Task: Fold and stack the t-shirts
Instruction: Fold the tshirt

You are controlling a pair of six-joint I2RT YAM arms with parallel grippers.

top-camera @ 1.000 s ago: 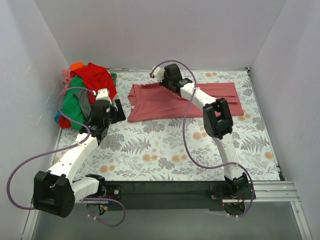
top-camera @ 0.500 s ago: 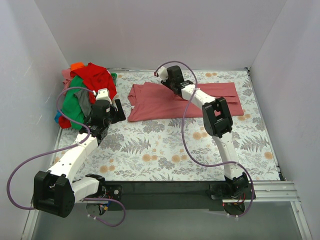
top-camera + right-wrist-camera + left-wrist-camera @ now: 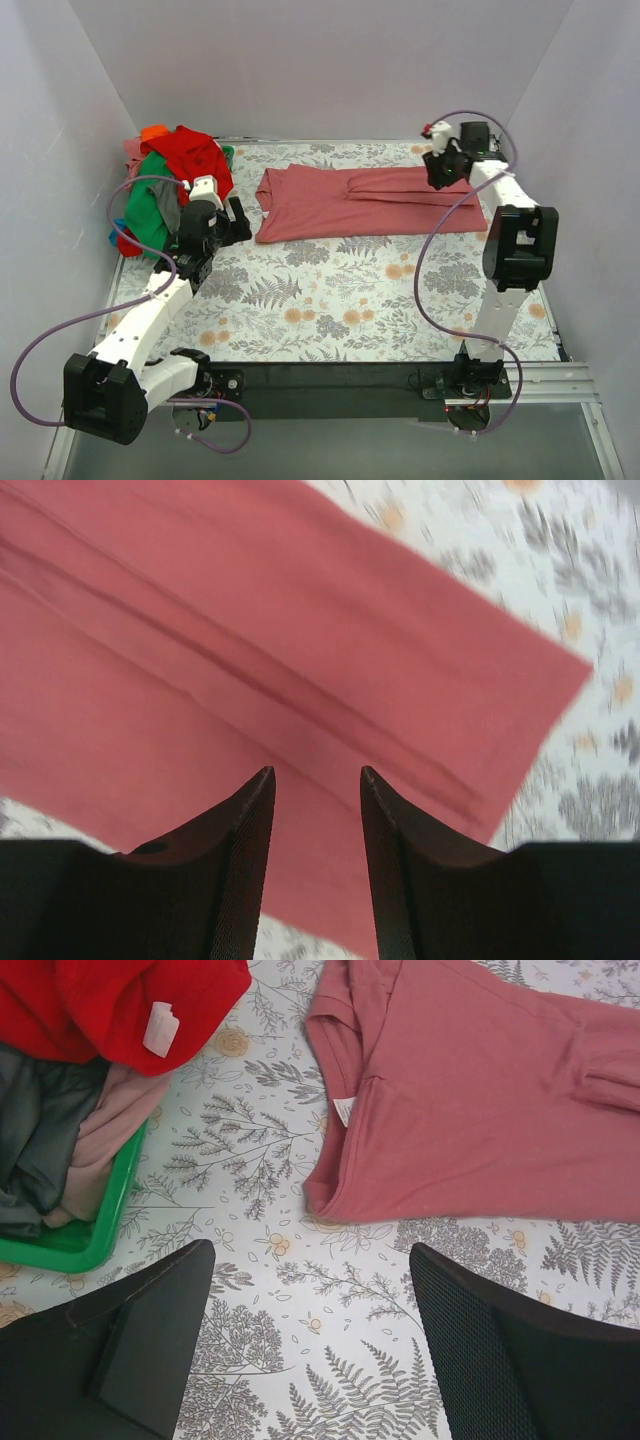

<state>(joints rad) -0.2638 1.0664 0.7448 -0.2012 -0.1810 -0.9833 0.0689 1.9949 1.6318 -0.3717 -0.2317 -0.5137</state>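
Note:
A salmon-pink t-shirt lies flat across the back of the table, folded lengthwise, its collar at the left with a white tag. Other t-shirts, red, green and grey, lie heaped at the far left. My left gripper hovers open over the table cover just left of the pink shirt's collar, holding nothing. My right gripper hangs over the shirt's right end. In the right wrist view its jaws stand apart above the pink cloth, with nothing between them.
A floral table cover spreads over the whole table. White walls close in the left, back and right sides. The pile sits against the left wall. A black rail with the arm bases runs along the near edge.
My right gripper has opened, let go of the pink shirt and swung from near the collar to the shirt's right end. The left arm has stayed put.

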